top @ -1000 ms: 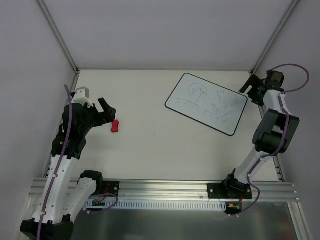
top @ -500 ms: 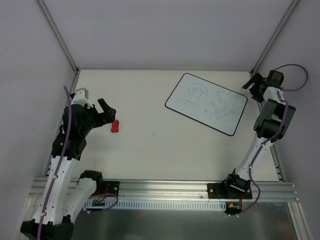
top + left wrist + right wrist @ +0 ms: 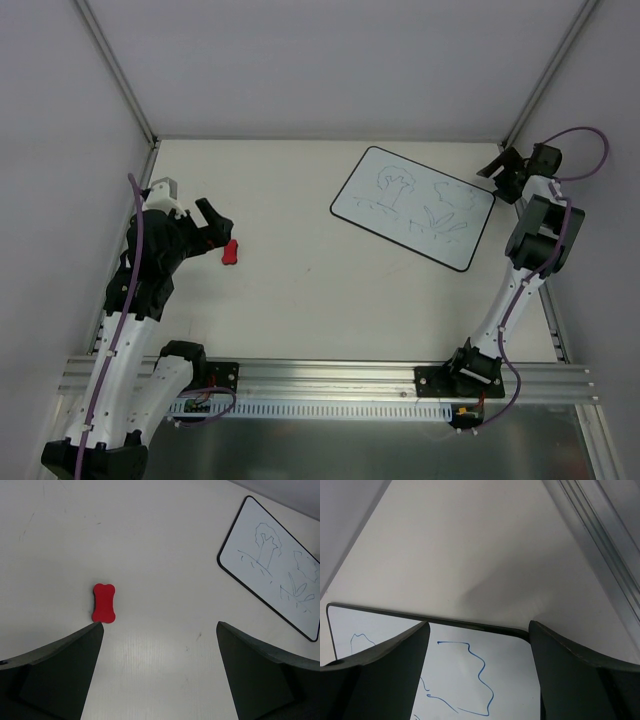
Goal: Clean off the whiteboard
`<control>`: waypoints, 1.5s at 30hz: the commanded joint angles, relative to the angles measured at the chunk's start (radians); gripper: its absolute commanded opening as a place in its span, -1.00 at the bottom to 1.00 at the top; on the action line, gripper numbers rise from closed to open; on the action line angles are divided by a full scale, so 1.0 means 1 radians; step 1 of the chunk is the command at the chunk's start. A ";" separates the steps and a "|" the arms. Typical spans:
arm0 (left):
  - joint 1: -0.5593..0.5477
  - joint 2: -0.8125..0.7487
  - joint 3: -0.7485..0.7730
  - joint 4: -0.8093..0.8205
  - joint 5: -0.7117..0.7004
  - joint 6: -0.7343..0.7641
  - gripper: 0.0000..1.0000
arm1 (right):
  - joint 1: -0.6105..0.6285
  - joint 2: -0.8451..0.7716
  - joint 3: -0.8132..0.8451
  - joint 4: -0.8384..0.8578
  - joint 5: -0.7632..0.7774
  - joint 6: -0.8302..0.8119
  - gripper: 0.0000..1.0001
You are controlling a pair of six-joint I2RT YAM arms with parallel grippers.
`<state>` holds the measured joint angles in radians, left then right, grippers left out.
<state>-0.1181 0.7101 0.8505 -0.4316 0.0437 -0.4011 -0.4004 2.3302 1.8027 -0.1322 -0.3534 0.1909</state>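
Toward the bench's (image 3: pixel 300 290) far right corner: whiteboard (image 3: pixel 413 207), flat, its far corner below the right gripper's (image 3: pixel 503 170) wide, empty jaws. Near left edge: left gripper (image 3: pixel 213 222), wide open, empty, well apart.

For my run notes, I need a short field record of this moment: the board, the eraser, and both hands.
whiteboard: flat on the table, far right, set at an angle; blue doodles not yet erased
eraser: red, bone-shaped, lying on the table at left
left hand: open, empty, close by the eraser
right hand: open, empty, at the whiteboard's far right corner
erasing: not yet begun
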 commanded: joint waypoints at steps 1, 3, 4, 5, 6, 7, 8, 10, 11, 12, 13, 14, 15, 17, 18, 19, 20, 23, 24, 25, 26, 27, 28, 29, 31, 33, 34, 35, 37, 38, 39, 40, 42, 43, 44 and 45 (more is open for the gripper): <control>-0.003 -0.018 -0.007 0.024 0.008 -0.013 0.97 | -0.009 0.018 -0.006 -0.006 -0.045 0.048 0.70; -0.003 -0.026 -0.008 0.022 0.012 -0.013 0.98 | -0.009 0.020 -0.016 -0.006 -0.056 0.048 0.70; -0.003 -0.029 -0.010 0.021 0.013 -0.013 0.98 | -0.009 0.018 -0.029 -0.009 -0.058 0.050 0.70; -0.002 -0.038 -0.011 0.022 0.013 -0.013 0.97 | -0.011 0.017 -0.038 -0.012 -0.059 0.051 0.70; -0.003 -0.043 -0.013 0.022 0.012 -0.013 0.97 | -0.011 0.012 -0.049 -0.010 -0.059 0.051 0.70; -0.003 -0.049 -0.018 0.022 0.009 -0.013 0.97 | -0.009 0.006 -0.066 -0.012 -0.058 0.051 0.70; -0.003 -0.058 -0.021 0.022 0.010 -0.013 0.97 | -0.011 0.004 -0.069 -0.012 -0.064 0.053 0.69; -0.003 -0.070 -0.025 0.022 0.015 -0.013 0.97 | -0.009 0.004 -0.063 -0.039 -0.067 0.058 0.70; -0.003 -0.077 -0.027 0.021 0.016 -0.016 0.98 | -0.008 0.001 -0.063 -0.062 -0.062 0.056 0.70; -0.003 -0.089 -0.031 0.022 0.018 -0.018 0.98 | -0.008 0.000 -0.065 -0.078 -0.061 0.053 0.70; -0.003 -0.095 -0.033 0.021 0.016 -0.018 0.98 | -0.005 -0.003 -0.066 -0.095 -0.061 0.050 0.70; -0.003 -0.100 -0.033 0.021 0.016 -0.019 0.98 | -0.003 -0.018 -0.081 -0.116 -0.056 0.047 0.70; -0.003 -0.110 -0.034 0.022 0.018 -0.019 0.97 | 0.003 -0.029 -0.095 -0.124 -0.055 0.045 0.68; -0.003 -0.121 -0.039 0.021 0.024 -0.019 0.97 | 0.011 -0.055 -0.126 -0.148 -0.061 0.041 0.67; -0.003 -0.129 -0.041 0.022 0.022 -0.019 0.97 | 0.020 -0.081 -0.153 -0.165 -0.061 0.038 0.67; -0.003 -0.133 -0.044 0.021 0.022 -0.019 0.97 | 0.026 -0.094 -0.163 -0.182 -0.061 0.030 0.66; -0.003 -0.136 -0.045 0.021 0.024 -0.019 0.98 | 0.035 -0.104 -0.169 -0.232 -0.059 0.004 0.67; -0.003 -0.144 -0.050 0.021 0.030 -0.021 0.97 | 0.078 -0.160 -0.198 -0.305 -0.070 -0.054 0.67; -0.003 -0.147 -0.050 0.021 0.033 -0.021 0.98 | 0.099 -0.176 -0.210 -0.320 -0.076 -0.062 0.66; -0.003 -0.147 -0.050 0.021 0.033 -0.019 0.97 | 0.110 -0.210 -0.241 -0.337 -0.082 -0.070 0.66; -0.003 -0.147 -0.050 0.022 0.035 -0.015 0.97 | 0.121 -0.227 -0.256 -0.349 -0.096 -0.079 0.67; -0.003 -0.146 -0.048 0.022 0.035 -0.013 0.97 | 0.139 -0.242 -0.272 -0.380 -0.101 -0.105 0.67; -0.003 -0.146 -0.047 0.021 0.036 -0.012 0.97 | 0.147 -0.270 -0.301 -0.391 -0.105 -0.122 0.66; -0.003 -0.141 -0.047 0.021 0.036 -0.007 0.98 | 0.158 -0.282 -0.312 -0.394 -0.107 -0.139 0.66; -0.003 -0.136 -0.045 0.021 0.042 -0.005 0.98 | 0.166 -0.293 -0.315 -0.392 -0.101 -0.214 0.67; -0.003 -0.127 -0.042 0.022 0.050 -0.004 0.98 | 0.167 -0.269 -0.272 -0.397 -0.108 -0.243 0.67; -0.003 -0.124 -0.042 0.022 0.053 -0.004 0.98 | 0.169 -0.253 -0.249 -0.399 -0.120 -0.266 0.67; -0.003 -0.120 -0.042 0.021 0.058 -0.004 0.97 | 0.170 -0.218 -0.202 -0.408 -0.124 -0.274 0.68; -0.003 -0.106 -0.042 0.022 0.059 -0.002 0.97 | 0.184 -0.175 -0.143 -0.429 -0.124 -0.297 0.68; -0.003 -0.101 -0.042 0.022 0.061 -0.002 0.98 | 0.190 -0.152 -0.113 -0.458 -0.121 -0.323 0.68; -0.003 -0.094 -0.044 0.022 0.062 -0.001 0.98 | 0.205 -0.111 -0.058 -0.469 -0.121 -0.332 0.69; -0.003 -0.087 -0.047 0.021 0.061 0.001 0.97 | 0.213 -0.094 -0.034 -0.478 -0.122 -0.337 0.69; -0.003 -0.068 -0.051 0.019 0.062 0.007 0.98 | 0.236 -0.066 0.019 -0.498 -0.131 -0.349 0.70; -0.003 -0.061 -0.056 0.021 0.065 0.008 0.98 | 0.244 -0.042 0.036 -0.507 -0.134 -0.355 0.70; -0.003 -0.055 -0.059 0.021 0.067 0.008 0.98 | 0.251 -0.031 0.055 -0.518 -0.137 -0.364 0.70; -0.003 -0.040 -0.062 0.021 0.070 0.007 0.98 | 0.270 -0.022 0.075 -0.547 -0.140 -0.384 0.70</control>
<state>-0.1181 0.6460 0.8009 -0.4313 0.0807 -0.4049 -0.1791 2.2673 1.8164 -0.5861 -0.4656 -0.1226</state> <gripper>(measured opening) 0.987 0.848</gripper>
